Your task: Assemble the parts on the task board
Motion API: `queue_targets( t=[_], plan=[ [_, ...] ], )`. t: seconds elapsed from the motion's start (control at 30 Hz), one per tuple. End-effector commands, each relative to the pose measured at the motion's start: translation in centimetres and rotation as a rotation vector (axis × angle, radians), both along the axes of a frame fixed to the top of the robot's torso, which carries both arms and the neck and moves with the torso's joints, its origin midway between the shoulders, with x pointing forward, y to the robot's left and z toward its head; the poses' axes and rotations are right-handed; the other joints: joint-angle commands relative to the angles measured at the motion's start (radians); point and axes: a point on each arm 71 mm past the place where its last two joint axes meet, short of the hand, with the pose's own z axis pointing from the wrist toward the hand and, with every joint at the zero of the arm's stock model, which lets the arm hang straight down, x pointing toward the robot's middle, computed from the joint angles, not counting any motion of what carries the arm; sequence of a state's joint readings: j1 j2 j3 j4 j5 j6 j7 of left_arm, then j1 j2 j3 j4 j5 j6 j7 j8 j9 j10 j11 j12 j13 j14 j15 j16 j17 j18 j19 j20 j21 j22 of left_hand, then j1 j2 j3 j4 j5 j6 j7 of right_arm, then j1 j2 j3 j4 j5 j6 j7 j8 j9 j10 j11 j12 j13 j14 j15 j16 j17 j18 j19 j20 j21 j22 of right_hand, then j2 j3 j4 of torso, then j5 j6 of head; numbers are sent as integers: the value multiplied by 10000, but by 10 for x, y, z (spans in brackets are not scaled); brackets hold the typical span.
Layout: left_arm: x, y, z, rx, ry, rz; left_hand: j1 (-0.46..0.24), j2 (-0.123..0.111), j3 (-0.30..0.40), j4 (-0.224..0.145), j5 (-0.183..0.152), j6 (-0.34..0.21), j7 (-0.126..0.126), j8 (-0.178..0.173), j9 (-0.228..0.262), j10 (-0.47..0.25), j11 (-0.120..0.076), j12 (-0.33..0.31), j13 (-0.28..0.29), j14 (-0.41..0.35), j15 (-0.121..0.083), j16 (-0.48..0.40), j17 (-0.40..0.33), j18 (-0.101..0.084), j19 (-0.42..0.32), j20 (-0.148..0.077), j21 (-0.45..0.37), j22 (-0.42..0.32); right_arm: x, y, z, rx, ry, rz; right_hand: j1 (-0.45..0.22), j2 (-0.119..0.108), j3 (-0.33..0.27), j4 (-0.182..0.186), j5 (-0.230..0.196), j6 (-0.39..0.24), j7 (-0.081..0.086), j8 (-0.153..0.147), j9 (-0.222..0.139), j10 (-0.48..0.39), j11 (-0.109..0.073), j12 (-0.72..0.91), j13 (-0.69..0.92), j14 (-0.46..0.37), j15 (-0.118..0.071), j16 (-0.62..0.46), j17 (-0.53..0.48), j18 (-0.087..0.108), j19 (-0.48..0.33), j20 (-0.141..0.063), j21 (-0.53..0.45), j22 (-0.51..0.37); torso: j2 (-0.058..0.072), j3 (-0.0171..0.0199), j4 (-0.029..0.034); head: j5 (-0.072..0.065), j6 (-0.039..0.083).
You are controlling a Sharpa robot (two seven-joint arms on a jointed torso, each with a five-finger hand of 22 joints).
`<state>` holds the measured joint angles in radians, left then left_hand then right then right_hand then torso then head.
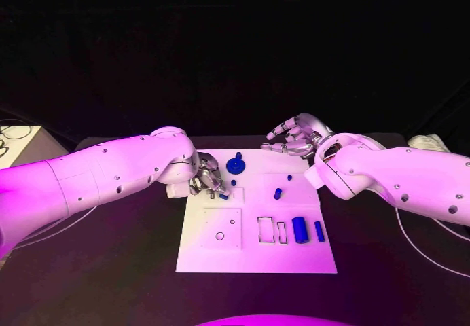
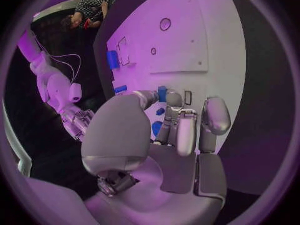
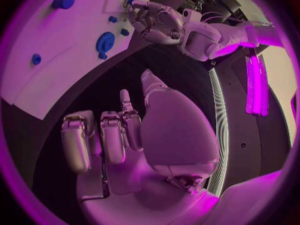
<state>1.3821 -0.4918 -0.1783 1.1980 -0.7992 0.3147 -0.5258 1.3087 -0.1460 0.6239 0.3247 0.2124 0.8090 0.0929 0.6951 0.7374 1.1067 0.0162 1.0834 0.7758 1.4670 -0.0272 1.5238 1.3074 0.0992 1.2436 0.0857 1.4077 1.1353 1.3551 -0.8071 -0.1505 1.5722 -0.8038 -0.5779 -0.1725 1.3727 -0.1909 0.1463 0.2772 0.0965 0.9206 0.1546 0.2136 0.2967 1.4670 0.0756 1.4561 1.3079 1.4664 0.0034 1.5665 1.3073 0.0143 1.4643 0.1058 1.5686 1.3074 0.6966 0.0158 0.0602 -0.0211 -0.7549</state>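
**Left hand down on the board, right hand idle at the far corner**

We see the white board (image 1: 257, 251) lying in the middle of the black table (image 1: 108, 272). Our left hand (image 1: 206, 178) reaches over the board's left edge with its fingers pointed down at the surface, next to a small blue piece (image 1: 224, 196) at the fingertips. In the left wrist view a blue piece (image 2: 162, 94) sits right at the fingers (image 2: 186, 135), but we cannot tell whether the hand grips it or only touches it.

Our right hand (image 1: 297, 136) hangs over the table at the board's far right corner, off the plate, its fingers loosely curled and apart, holding nothing; the right wrist view shows its palm (image 3: 175, 135) bare.

On the board, a round blue disc with a knob (image 1: 236, 164) stands near the far edge, just beside the left hand. Two small blue pegs (image 1: 278, 193) lie toward the middle right. Near the front right, a thick blue cylinder (image 1: 301, 229) lies beside a thinner blue bar (image 1: 319, 231), next to two empty rectangular slots (image 1: 266, 229).
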Motion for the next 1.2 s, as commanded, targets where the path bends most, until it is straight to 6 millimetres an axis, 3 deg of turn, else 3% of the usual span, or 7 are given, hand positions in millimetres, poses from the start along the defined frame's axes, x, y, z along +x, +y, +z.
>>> queue_targets(
  t=[0.03, 0.17, 0.33, 0.73, 1.2],
  plan=[
    [0, 2, 2, -279, -148, 287, -343, -61, 1661, -1523, 45, -9, -68, 212, 1276, 165, -3, 118, 131, 582, -98, 82, 1693, -74, 48, -81, 57, 38, -1, 0, 0, -85, -42, 164, -16, 61, 11, 41, 11, -46, 17, 65, 14, 40, -4, 13, 1684, 1044, -3, 43, 2635, -143, 1065, 14, 22, 2634, -4, 11, 30, -1, -10],
    [0, 6, 4, -257, -413, 470, -967, -362, 2602, -2161, 240, 147, -140, 377, 1588, 613, -93, 503, 581, 774, -188, 237, 2047, -94, 181, -168, 132, 172, -1, -2, 0, -96, -89, 132, -12, 65, 12, 41, 11, -39, 15, 72, 17, 31, -6, 4, 1676, 1044, -3, 43, 2635, -143, 1065, 14, 22, 2634, -3, 16, 31, 4, -15],
    [0, 7, 7, -284, -752, 596, -1415, -476, 3033, -2524, 456, 282, -205, 427, 1754, 877, -160, 681, 792, 865, -256, 308, 2225, -133, 357, -231, 218, 367, -1, -3, 0, -94, -185, 82, -12, 65, 12, 41, 11, -39, 15, 72, 17, 31, -6, 4, 1676, 1044, -3, 43, 2635, -143, 1065, 14, 22, 2634, -5, 9, -3, 40, -20],
    [-1, 2, 10, 30, -1497, 444, -1854, -612, 3321, -2885, 1090, 501, -293, 426, 1906, 1148, -251, 777, 923, 963, -348, 394, 2445, -190, 612, -326, 340, 651, 0, -5, -1, -103, -199, 31, 1, 72, 8, 41, 10, -27, 11, 92, 24, 33, -9, 6, 1676, 1044, -6, 43, 2635, -143, 1065, 13, 22, 2634, 12, 9, 6, 56, -49],
    [-5, -8, 7, 529, -2142, -13, -1925, -657, 3361, -3006, 1318, 576, -316, 406, 1936, 1204, -279, 766, 914, 988, -377, 418, 2505, -212, 705, -356, 386, 761, 0, -6, 0, -1, -293, 24, 1, 70, 0, 45, 8, -26, 10, 102, 28, -89, -11, -131, 1560, 1037, -8, 32, 2609, -143, 1065, 12, 22, 2634, 8, 3, 9, 81, -139]
  ],
)
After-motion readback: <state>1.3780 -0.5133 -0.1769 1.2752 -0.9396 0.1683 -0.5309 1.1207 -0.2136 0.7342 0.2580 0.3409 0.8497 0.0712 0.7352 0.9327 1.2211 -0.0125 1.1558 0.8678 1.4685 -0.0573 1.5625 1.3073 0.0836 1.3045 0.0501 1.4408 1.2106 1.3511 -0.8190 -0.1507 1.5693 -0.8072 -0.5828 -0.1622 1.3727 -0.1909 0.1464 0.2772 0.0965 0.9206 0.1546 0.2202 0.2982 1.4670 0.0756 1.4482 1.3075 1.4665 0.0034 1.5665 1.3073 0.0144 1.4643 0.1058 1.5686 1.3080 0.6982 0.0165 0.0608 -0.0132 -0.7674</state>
